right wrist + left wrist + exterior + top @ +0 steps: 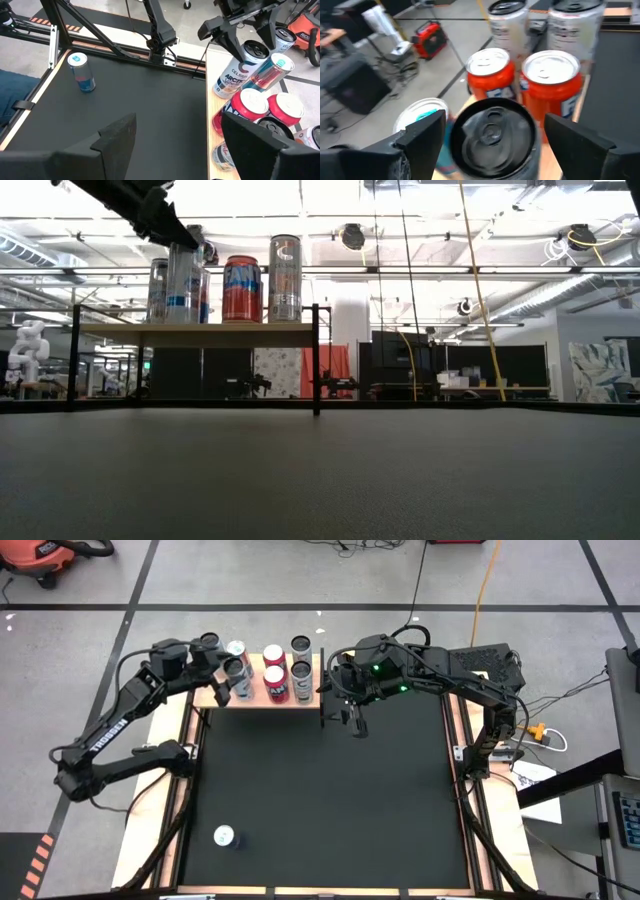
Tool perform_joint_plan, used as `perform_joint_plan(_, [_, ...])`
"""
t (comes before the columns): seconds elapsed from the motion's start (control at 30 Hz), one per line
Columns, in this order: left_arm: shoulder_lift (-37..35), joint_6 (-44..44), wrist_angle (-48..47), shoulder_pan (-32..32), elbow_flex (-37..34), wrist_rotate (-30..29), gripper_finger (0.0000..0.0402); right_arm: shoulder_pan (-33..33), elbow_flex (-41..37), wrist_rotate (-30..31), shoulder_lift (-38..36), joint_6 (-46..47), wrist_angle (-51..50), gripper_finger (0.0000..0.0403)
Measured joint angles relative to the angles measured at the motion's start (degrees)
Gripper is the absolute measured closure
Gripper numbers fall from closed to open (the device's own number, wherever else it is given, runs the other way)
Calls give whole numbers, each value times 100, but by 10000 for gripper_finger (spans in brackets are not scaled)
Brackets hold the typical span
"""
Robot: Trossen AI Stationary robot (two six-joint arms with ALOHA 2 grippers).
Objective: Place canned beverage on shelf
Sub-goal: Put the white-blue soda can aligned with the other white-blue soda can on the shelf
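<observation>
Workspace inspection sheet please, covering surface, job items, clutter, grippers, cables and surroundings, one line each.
Surface: black mat, bare except for one can.
Job's things: shelf at the mat's far edge carries upright cans, two of them red; one blue can stands on the mat near the front left.
Clutter: nothing seen.
Grippers: left gripper open, fingers either side of a dark-topped can on the shelf; right gripper open, empty, above the mat beside the shelf's right end.
Cables: yellow cable on the floor beyond the table.
Surroundings: grey floor with black lines; red vacuum at far left.
</observation>
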Motion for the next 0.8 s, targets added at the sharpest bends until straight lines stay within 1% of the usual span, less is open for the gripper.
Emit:
perform_joint_plan(0.17, [-151,-9,192,0,0,-533,65,0,0,0,1,-2,0,133])
perform_joint_plan(0.33, [-347,-298,484,-29,0,-515,65,0,0,0,2,-2,0,133])
perform_joint_plan(0.47, [-474,-355,580,-107,0,-453,65,0,0,0,0,-2,0,133])
perform_joint_plan(0.53, [-509,-564,560,-154,0,-257,65,0,0,0,0,-2,0,133])
perform_joint_plan(0.67, [-480,-1088,585,-298,0,609,65,0,0,2,0,-101,0,133])
perform_joint_plan(0.73, [-428,-1191,613,-398,0,703,65,0,0,0,2,-146,2,133])
perform_joint_plan(0.8, [-330,-1462,709,-493,0,573,65,0,0,1,2,-150,2,133])
